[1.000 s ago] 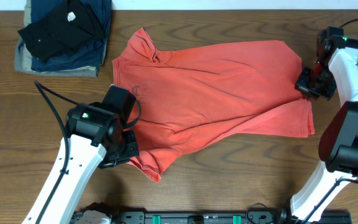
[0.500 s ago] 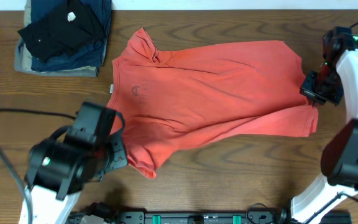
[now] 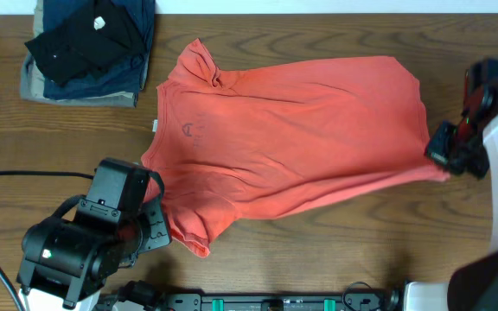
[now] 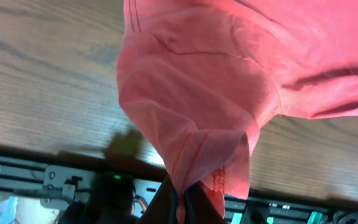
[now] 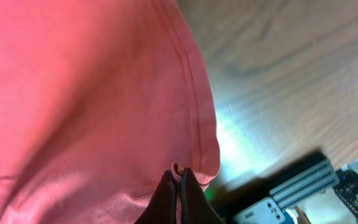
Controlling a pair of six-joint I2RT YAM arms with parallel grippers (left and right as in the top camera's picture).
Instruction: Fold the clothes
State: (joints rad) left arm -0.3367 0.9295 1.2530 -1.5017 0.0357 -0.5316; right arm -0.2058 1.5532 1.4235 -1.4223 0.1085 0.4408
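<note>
Pile of black, navy, khaki folded garments (image 3: 89,52); wooden table (image 3: 318,259)

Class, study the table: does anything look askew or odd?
The T-shirt lies crooked and creased, its far sleeve bunched up. The left tool and right tool each pinch an end of its near edge, stretching it.

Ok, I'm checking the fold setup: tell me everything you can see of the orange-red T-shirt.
The orange-red T-shirt, soft cotton-looking knit, lies spread and creased on the wooden table, collar leftward, hem rightward. A faint dark logo shows near the collar. One short sleeve lies at upper left. The left gripper pinches the near sleeve, bunched; the right gripper pinches the stitched hem corner, both shut.
</note>
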